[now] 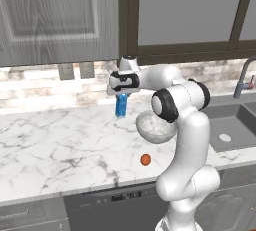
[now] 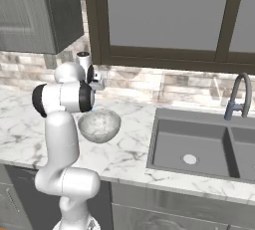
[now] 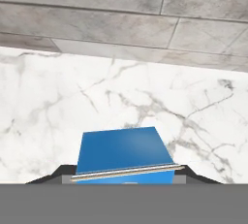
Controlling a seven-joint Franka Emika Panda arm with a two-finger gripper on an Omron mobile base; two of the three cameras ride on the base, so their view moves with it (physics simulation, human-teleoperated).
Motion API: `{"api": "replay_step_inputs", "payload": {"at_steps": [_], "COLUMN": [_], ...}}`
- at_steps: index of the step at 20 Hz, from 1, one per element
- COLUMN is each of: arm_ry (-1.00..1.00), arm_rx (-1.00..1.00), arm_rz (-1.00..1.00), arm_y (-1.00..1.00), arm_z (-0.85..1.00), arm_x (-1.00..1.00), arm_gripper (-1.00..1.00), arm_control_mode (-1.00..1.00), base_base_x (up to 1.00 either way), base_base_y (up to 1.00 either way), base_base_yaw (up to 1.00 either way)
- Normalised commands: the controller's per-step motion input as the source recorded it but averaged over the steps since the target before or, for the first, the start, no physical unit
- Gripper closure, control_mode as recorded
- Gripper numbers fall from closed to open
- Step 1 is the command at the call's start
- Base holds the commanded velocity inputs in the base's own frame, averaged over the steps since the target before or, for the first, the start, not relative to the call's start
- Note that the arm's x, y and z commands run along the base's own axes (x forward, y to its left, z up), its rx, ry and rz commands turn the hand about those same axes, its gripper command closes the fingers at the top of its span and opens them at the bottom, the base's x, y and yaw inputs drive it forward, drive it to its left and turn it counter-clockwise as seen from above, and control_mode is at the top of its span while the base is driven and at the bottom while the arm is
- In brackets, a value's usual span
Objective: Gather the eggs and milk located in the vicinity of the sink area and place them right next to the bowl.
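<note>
The milk (image 1: 120,107), a blue carton, stands upright on the marble counter near the back wall. My gripper (image 1: 121,96) comes down over its top, and in the hand view the carton (image 3: 123,152) sits between the two dark fingers, which press against its sides. The grey-white speckled bowl (image 1: 151,126) rests on the counter just right of the carton, partly behind my forearm, and it shows again in the right base view (image 2: 99,124). The egg (image 1: 145,159), a small orange ball, lies alone on the counter in front of the bowl.
The dark double sink (image 2: 199,144) is sunk into the counter to the right, with its curved faucet (image 2: 239,97) behind it. A tiled backsplash (image 3: 121,19) rises close behind the carton. Wall cabinets (image 1: 55,15) hang above the counter.
</note>
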Motion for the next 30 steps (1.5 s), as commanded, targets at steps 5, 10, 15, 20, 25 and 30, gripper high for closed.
{"api": "replay_step_inputs", "payload": {"at_steps": [5, 10, 15, 20, 25, 30], "arm_ry": [0.01, 0.00, 0.00, 0.00, -0.01, 0.00], "arm_rx": [0.00, 0.00, 0.00, 0.00, -0.01, -0.03], "arm_rz": [0.00, 0.00, 0.00, 0.00, 0.00, 0.00], "arm_y": [0.00, 0.00, 0.00, 0.00, 0.17, 0.17], "arm_z": [0.00, 0.00, 0.02, 0.09, 0.44, 0.54], "arm_x": [-0.10, -0.28, -0.44, -0.62, -0.27, -0.05], "arm_gripper": [1.00, 1.00, 1.00, 1.00, 1.00, 1.00], "arm_control_mode": [-1.00, -1.00, -1.00, -1.00, -1.00, -1.00], "base_base_x": [0.00, 0.00, 0.00, 0.00, 0.00, 0.00], "base_base_y": [0.00, 0.00, 0.00, 0.00, 0.00, 0.00], "base_base_yaw": [0.00, 0.00, 0.00, 0.00, 0.00, 0.00]}}
